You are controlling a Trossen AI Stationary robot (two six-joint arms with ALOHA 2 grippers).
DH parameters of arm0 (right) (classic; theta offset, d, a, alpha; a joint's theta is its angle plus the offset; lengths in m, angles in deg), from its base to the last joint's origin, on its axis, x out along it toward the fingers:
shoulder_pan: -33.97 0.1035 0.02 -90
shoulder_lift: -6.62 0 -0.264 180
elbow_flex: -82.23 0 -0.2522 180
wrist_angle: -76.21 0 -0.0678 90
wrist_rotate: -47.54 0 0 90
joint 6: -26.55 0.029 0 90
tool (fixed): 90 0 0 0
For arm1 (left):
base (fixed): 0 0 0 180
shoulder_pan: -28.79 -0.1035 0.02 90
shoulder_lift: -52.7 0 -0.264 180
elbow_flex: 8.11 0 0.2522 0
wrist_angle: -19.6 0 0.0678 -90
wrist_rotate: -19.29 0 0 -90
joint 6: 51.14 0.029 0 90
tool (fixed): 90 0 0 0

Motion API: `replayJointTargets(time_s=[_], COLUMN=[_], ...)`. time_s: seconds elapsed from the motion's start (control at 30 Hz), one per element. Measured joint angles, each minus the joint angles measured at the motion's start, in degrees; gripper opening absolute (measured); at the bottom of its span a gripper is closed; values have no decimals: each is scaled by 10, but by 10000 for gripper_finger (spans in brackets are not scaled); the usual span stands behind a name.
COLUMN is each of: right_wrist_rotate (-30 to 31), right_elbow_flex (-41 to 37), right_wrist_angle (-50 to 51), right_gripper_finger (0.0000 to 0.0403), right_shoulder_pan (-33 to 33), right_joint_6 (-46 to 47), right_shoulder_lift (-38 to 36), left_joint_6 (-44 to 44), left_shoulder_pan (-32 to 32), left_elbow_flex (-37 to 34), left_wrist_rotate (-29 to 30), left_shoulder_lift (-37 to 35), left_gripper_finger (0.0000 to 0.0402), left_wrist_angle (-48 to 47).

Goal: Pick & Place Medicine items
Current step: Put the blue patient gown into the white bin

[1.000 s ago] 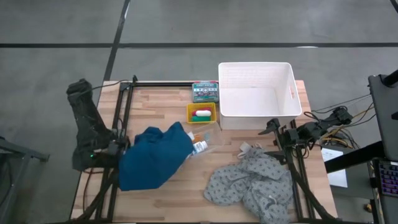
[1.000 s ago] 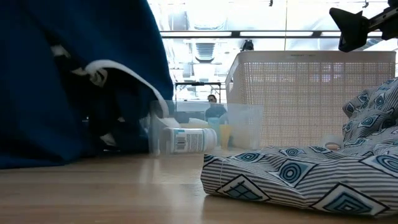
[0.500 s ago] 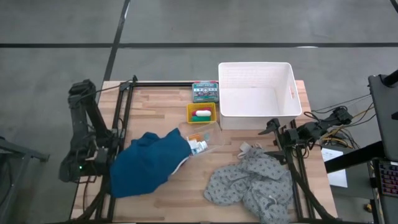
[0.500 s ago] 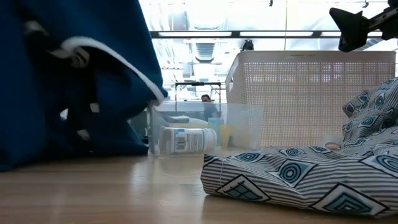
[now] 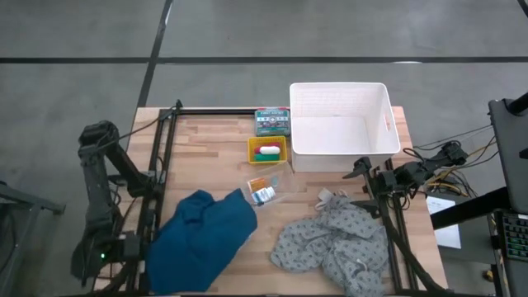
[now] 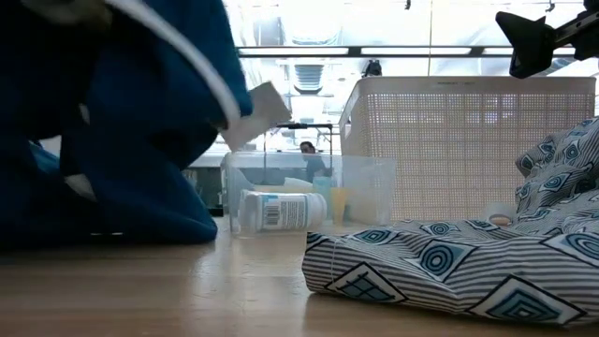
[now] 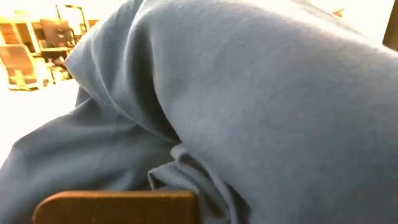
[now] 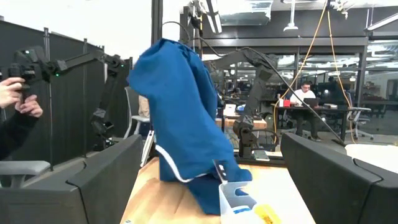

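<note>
The large dark blue cloth (image 5: 202,239) hangs raised at the table's near left and drapes over my left gripper, which is shut on it and hidden beneath it; only my left arm (image 5: 103,190) shows. A clear container (image 5: 266,188) stands on the table. It holds a white-and-blue bottle (image 6: 276,211) lying on its side and a small orange pack (image 5: 258,182). A small yellow bin (image 5: 267,151) holds red, green and white tubes. My right gripper (image 5: 361,167) waits open and raised at the right, near the basket's corner. My left gripper holds the dark blue cloth up by a bunched part near its top (image 8: 165,46). The cloth itself hides the fingers, so I cannot tell which part or how many layers they have. The cloth hangs slack below, and its lower folds (image 6: 140,225) lie on the table.
A white mesh basket (image 5: 342,128) stands at the far right, with a green box (image 5: 272,121) to its left. A grey patterned cloth (image 5: 338,243) lies crumpled at the near right. A person's hand (image 8: 18,102) shows beyond the table's left side.
My left gripper has gone toward the table's near left corner and risen a little, rolling as it went, with the dark blue cloth. The cloth has been drawn off the clear container, so the bottle and orange pack now show from above.
</note>
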State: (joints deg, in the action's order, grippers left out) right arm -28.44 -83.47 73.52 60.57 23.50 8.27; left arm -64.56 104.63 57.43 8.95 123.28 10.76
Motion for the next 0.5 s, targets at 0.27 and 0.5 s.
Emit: replayJointTargets(time_s=[0.27, 0.5], right_wrist_rotate=[0, 0], right_elbow_flex=[0, 0], right_wrist_angle=[0, 0], right_gripper_finger=[380, 380], right_shoulder_pan=[0, 0], right_joint_6=[0, 0], right_shoulder_lift=[0, 0], left_joint_6=[3, -26], left_shoulder_pan=[-71, -192], left_elbow_flex=[54, 58], left_wrist_rotate=[-11, -131], left_shoulder_lift=[48, 49], left_gripper_finger=[43, 43], left_wrist_angle=[-1, 2])
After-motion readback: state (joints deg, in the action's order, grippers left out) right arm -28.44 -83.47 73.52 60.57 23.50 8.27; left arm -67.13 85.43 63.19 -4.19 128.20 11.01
